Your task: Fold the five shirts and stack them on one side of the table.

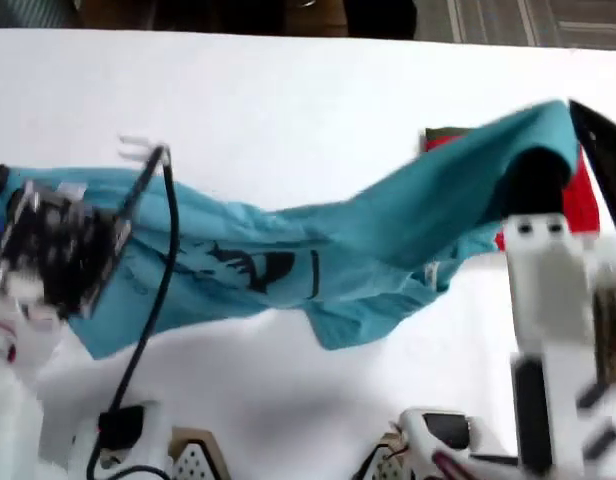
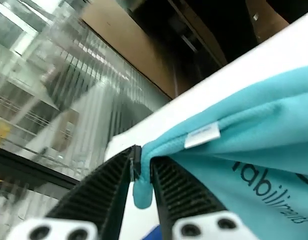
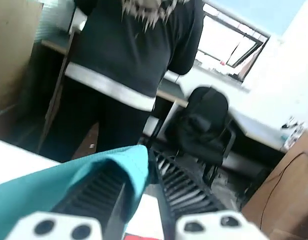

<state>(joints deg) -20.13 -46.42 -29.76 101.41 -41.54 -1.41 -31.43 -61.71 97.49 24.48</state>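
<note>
Over table (image 1: 288, 100), teal shirt (image 1: 388, 240), white label (image 2: 203, 135), dark lettering (image 2: 266, 192)

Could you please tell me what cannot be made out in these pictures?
- High view: the teal shirt and an arm cover most of the red fabric, so the shirts lying there cannot be counted.
- High view: folds hide part of the teal shirt's print.
- Left wrist view: past the left claw, the teal shirt is cut off by the picture's edge.
</note>
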